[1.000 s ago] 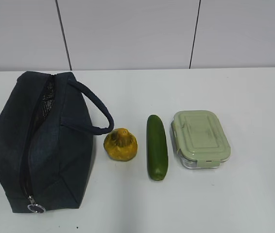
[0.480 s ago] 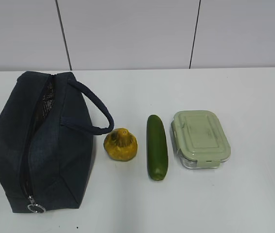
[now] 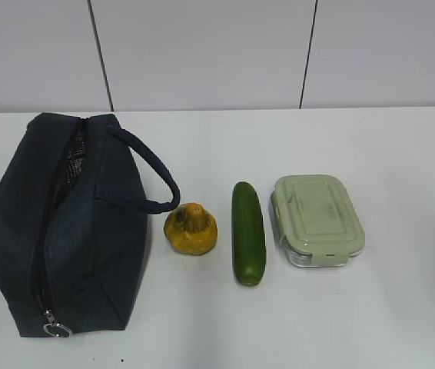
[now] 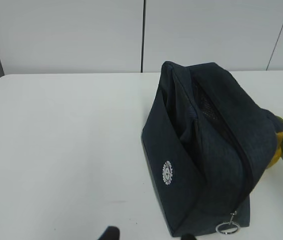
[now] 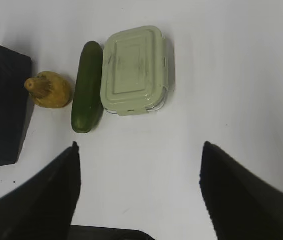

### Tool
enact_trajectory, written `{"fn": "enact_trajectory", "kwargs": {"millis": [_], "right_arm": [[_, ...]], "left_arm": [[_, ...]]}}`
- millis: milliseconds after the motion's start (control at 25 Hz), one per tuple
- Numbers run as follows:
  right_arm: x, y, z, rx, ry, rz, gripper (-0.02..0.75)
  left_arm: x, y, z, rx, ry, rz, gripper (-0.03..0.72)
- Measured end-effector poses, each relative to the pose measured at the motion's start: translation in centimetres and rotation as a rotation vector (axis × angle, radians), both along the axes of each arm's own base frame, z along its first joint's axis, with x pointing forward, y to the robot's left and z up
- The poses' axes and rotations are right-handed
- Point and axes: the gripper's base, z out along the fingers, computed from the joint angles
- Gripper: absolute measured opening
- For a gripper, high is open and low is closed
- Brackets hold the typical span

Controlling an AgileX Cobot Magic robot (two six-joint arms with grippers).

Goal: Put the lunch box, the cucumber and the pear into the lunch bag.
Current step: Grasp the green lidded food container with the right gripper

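Observation:
The navy lunch bag (image 3: 64,223) lies on the left of the white table, its metal ring pull (image 3: 56,330) at the near end and its top slit gaping a little at the far end. To its right, in a row, lie the yellow pear (image 3: 190,229), the dark green cucumber (image 3: 248,233) and the lunch box (image 3: 317,219) with its sage-green lid on. No gripper shows in the exterior view. My left gripper (image 4: 149,236) is open and empty, in front of the bag (image 4: 211,145). My right gripper (image 5: 139,148) is wide open and empty, nearer than the lunch box (image 5: 135,69), the cucumber (image 5: 87,86) and the pear (image 5: 49,90).
A grey panelled wall (image 3: 217,54) stands behind the table's far edge. The bag's padded loop handle (image 3: 156,181) hangs toward the pear. White table (image 3: 402,307) lies bare to the right of and in front of the lunch box.

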Motion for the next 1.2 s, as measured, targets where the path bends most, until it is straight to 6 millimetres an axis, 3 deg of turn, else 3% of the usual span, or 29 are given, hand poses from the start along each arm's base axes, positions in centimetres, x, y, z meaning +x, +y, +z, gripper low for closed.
{"fn": "enact_trajectory", "kwargs": {"millis": [400,680,1000,1200], "right_arm": [[11.2,1.3,0.1,0.062,0.146,0.188,0.519],[18.2,2.3,-2.5,0.193,0.268,0.348,0.512],[22.2,-2.6,-8.1,0.393,0.358,0.298,0.456],[23.0,-3.5,-10.8,0.458,0.363,0.403,0.445]], "left_arm": [[0.0,0.0,0.0,0.0,0.0,0.0,0.238],[0.0,0.0,0.0,0.0,0.0,0.0,0.238],[0.0,0.0,0.0,0.0,0.0,0.0,0.238],[0.0,0.0,0.0,0.0,0.0,0.0,0.238]]}}
